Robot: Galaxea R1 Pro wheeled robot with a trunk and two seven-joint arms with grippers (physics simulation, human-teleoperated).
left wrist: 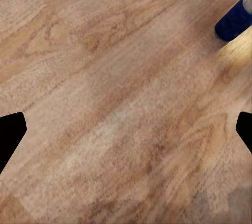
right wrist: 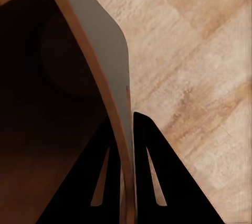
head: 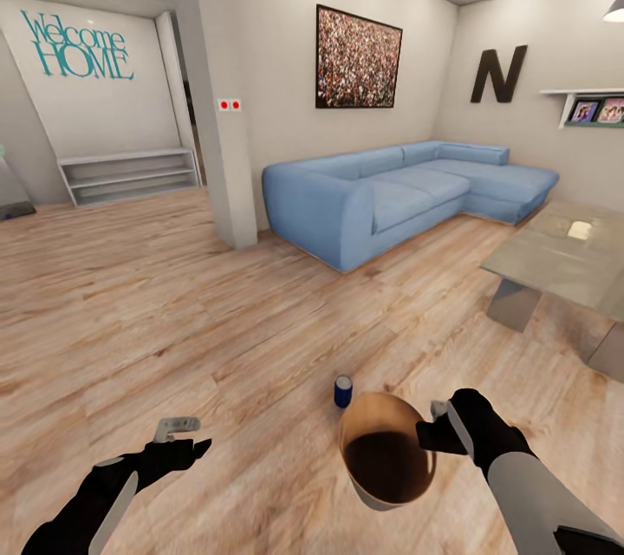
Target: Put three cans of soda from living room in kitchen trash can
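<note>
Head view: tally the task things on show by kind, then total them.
Blue can: 1
Bin, rim pinched by the right gripper: 1
Total: 2

Dark blue soda can [head: 343, 391], copper-brown-lined, seemingly greyish bin [head: 387, 452].

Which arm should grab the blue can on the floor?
Probably the left. The left gripper is open and holds nothing, while the right gripper is shut on the bin's rim. The blue can stands beside the bin, on the floor between both arms.
</note>
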